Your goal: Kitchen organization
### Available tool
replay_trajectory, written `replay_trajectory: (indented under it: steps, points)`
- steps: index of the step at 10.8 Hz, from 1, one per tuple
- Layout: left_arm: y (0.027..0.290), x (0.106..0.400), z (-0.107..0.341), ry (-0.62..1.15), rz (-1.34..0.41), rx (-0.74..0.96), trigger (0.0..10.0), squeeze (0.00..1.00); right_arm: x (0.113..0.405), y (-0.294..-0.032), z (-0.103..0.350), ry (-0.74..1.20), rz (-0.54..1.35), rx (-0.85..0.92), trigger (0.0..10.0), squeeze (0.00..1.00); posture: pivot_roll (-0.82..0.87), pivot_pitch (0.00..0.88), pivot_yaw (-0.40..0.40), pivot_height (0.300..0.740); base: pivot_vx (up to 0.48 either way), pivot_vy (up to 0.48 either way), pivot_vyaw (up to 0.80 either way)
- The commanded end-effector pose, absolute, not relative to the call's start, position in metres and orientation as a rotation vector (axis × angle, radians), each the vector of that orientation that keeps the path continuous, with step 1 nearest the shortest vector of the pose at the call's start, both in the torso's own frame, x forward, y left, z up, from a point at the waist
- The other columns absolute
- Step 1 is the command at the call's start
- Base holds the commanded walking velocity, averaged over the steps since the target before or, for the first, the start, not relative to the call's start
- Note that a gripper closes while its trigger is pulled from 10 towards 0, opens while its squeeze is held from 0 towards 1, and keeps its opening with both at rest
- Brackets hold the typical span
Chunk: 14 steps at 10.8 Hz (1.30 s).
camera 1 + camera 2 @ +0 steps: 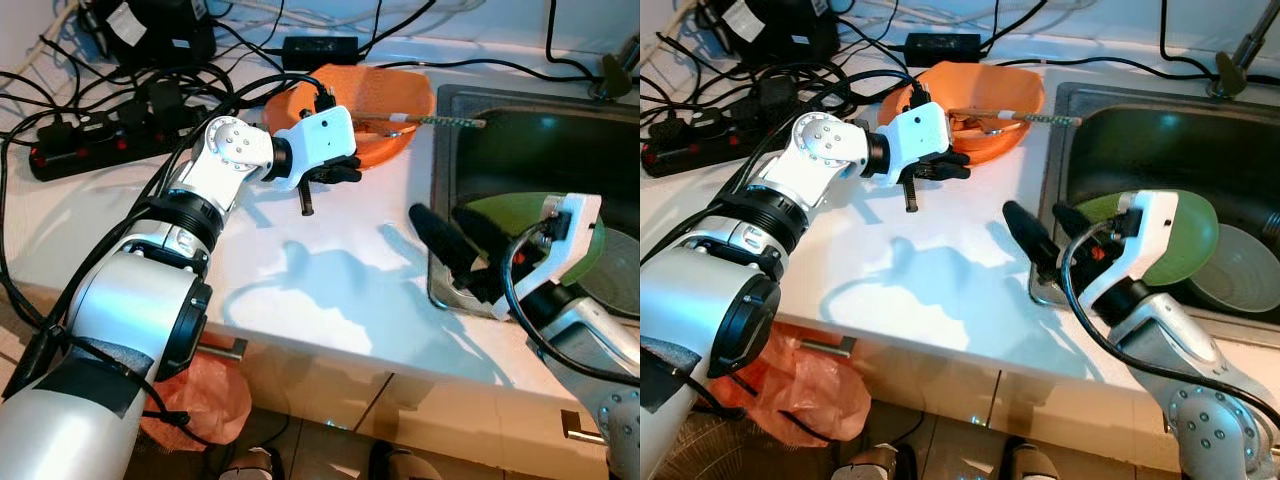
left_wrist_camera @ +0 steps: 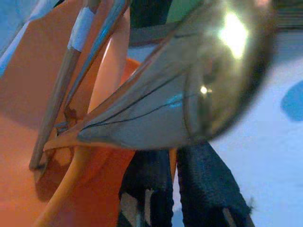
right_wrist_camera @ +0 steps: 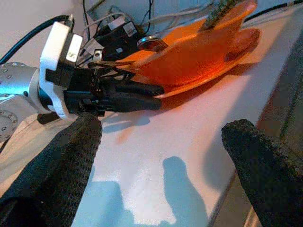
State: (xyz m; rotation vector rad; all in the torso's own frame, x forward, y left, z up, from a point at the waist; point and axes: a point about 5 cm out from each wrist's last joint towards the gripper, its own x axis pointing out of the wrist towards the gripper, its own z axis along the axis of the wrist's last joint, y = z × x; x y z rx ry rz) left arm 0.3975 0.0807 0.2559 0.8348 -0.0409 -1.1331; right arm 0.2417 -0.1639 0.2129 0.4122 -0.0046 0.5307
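We have our left gripper (image 1: 940, 165) at the orange bowl's (image 1: 990, 100) six-o'clock rim, our right gripper (image 1: 1045, 235) spread idle by the sink (image 1: 1110, 130).

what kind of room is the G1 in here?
Most likely a home kitchen: a white countertop with an inset steel sink holding a green plate, a faucet base behind it, and an orange dish with utensils.
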Motion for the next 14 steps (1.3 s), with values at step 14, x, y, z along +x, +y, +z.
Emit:
replay_trajectory:
  steps: [14]
  points:
    - [0.058,0.359,0.212,-0.141,-1.382,0.682,0.0,0.0,0.254,-0.196,0.213,0.004,0.5,0.262,10.0,0.0,-0.11,0.037,0.034,0.74,0.0,0.0,0.0]
